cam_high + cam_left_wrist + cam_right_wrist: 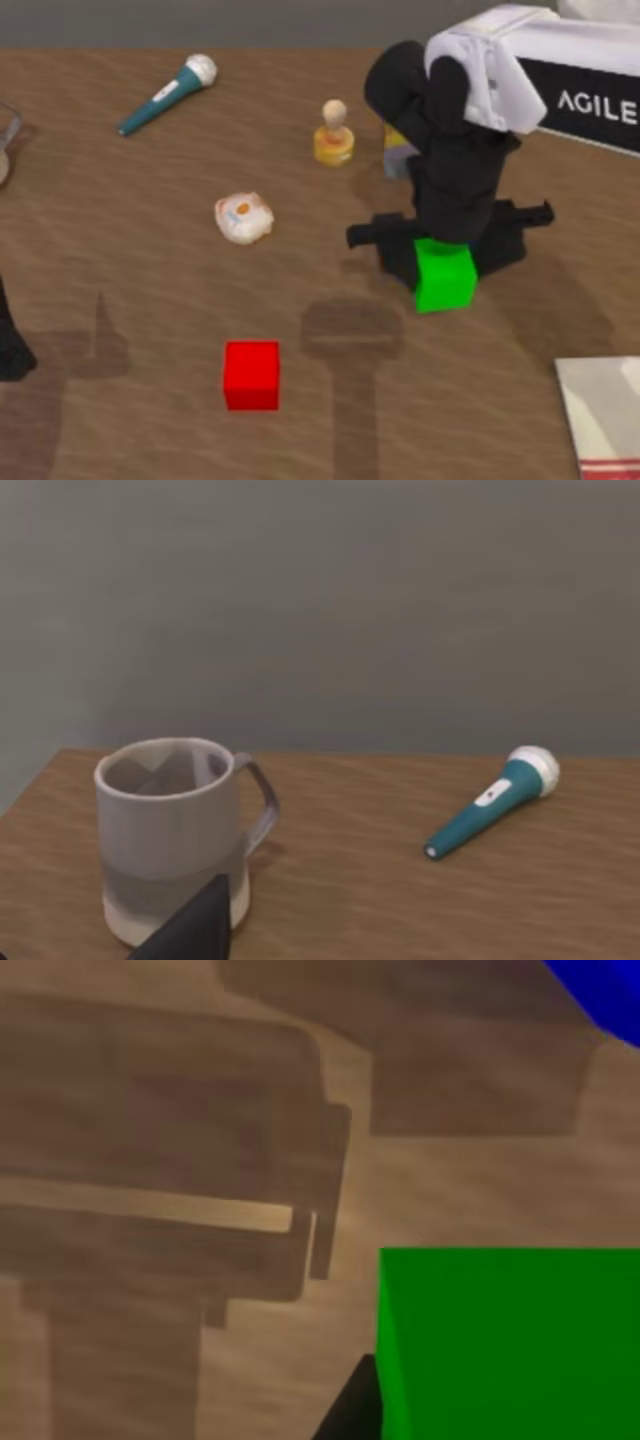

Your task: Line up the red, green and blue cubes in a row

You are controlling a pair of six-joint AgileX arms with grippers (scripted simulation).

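- The left arm (12,345) sits parked at the table's left edge; its wrist view shows only a dark tip, so I cannot tell how its fingers stand.
- A grey mug (172,837) stands near that arm, and a teal toy microphone (168,94) lies at the far left of the table (120,200).
- A small white crumpled item with an orange mark (243,218) lies left of centre.
- The red cube (251,375) rests alone on the near side, left of centre.
- A yellow peg figure with a round head (334,133) stands at the far centre.
- The right gripper (440,262) is lowered over the green cube (445,274), right of centre and well apart from the red 1; a dark finger touches the cube's side in the right wrist view, yet whether it is grasped cannot be told.
- The blue cube (600,990) shows only as a corner in the right wrist view, beyond the green cube.
- A white sheet with red stripes (605,420) lies at the near right corner.
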